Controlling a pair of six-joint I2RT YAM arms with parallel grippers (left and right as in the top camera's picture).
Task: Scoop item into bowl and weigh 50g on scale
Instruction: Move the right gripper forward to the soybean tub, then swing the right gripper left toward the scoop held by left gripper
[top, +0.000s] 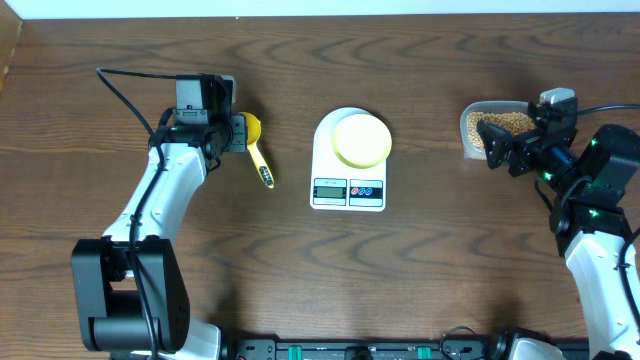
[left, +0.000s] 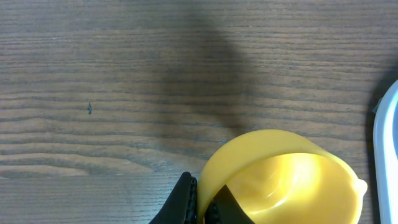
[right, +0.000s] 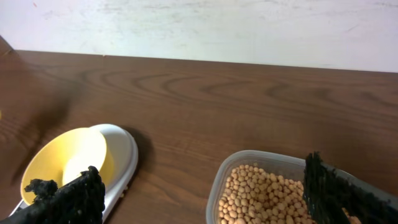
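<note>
Scoop: I saw the yellow scoop (top: 257, 145) held by the left gripper (top: 238, 133), its jaws closed narrow on the cup's rim; the cup looked empty.
Scoop axis: the handle ran from the cup toward my edge of the table, slanting a little toward the scale (top: 348, 190). I could not tell whether it rested on the wood or hung just above it.
Beans: they (top: 505, 124) lay in a clear container (top: 468, 135) at the far right, well apart from the scoop, with the scale between.
Nearer arm: the right one; the scoop sat with the left.
Right gripper: it (top: 497, 147) stood wide, holding nothing, high above the container.
Bowl: it (top: 361, 139) was empty, sitting on the scale's platform.
Surface: the table (top: 420, 270) was bare dark wood, flat.
Room: I judged the scoop's path to the beans would cross over the bowl, and the right arm crowded the container.
</note>
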